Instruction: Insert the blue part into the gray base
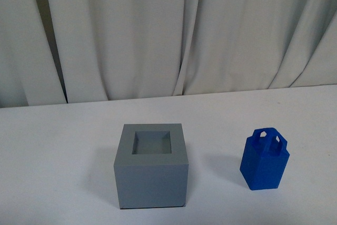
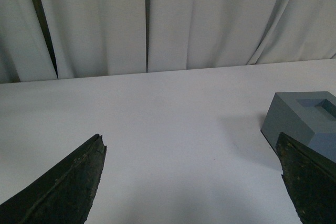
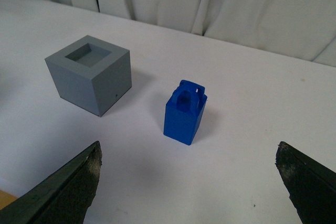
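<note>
The gray base (image 1: 151, 166) is a matte gray cube with a square recess in its top, standing on the white table near the front middle. The blue part (image 1: 264, 158) stands upright to its right, apart from it, handle up. Neither arm shows in the front view. My left gripper (image 2: 191, 142) is open and empty above bare table, with the gray base (image 2: 303, 123) beside one finger. My right gripper (image 3: 189, 150) is open and empty, short of the blue part (image 3: 185, 113), which stands ahead between the fingers' line. The gray base (image 3: 89, 73) sits beyond.
The white table (image 1: 63, 146) runs back to a white curtain (image 1: 158, 30) that closes off the far side. A table edge with a tan strip shows in the right wrist view (image 3: 6, 199).
</note>
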You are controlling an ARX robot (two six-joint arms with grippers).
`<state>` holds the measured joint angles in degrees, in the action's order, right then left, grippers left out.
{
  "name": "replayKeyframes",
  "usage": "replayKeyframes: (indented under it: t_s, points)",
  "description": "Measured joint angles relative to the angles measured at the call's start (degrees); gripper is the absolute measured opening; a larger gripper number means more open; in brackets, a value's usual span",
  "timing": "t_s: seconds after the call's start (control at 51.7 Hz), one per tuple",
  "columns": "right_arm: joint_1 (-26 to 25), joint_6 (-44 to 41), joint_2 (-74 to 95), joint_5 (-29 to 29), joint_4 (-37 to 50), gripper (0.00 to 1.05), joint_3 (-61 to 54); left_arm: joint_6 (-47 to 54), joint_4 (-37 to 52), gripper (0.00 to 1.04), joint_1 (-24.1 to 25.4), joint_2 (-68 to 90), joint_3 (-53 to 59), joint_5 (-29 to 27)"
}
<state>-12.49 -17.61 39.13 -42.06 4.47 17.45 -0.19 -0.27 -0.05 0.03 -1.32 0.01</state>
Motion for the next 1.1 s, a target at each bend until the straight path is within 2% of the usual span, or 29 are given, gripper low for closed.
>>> replayKeyframes:
  t_s: [0.135, 0.29, 0.465, 0.677, 0.89, 1.103]
  points:
    - [3.6, -6.1, 13.5, 0.9, -5.7, 0.97, 11.2, 0.0, 0.0, 0.99, 0.0, 0.0, 0.0, 0.0]
    - [7.9, -19.6, 28.9, 4.9, -19.5, 0.97, 27.8, 0.0, 0.0, 0.99, 0.0, 0.0, 0.0, 0.0]
    - [10.9, -33.4, 39.1, 8.8, -31.8, 0.97, 40.7, 0.0, 0.0, 0.99, 0.0, 0.0, 0.0, 0.0]
    - [14.6, -46.1, 48.8, 14.5, -45.4, 0.97, 54.3, 0.0, 0.0, 0.99, 0.0, 0.0, 0.0, 0.0]
    - [17.7, -54.7, 57.1, 20.7, -54.9, 0.97, 62.6, 0.0, 0.0, 0.99, 0.0, 0.0, 0.0, 0.0]
    - [20.0, -58.3, 63.5, 24.6, -60.6, 0.97, 69.9, 0.0, 0.0, 0.99, 0.0, 0.0, 0.0, 0.0]
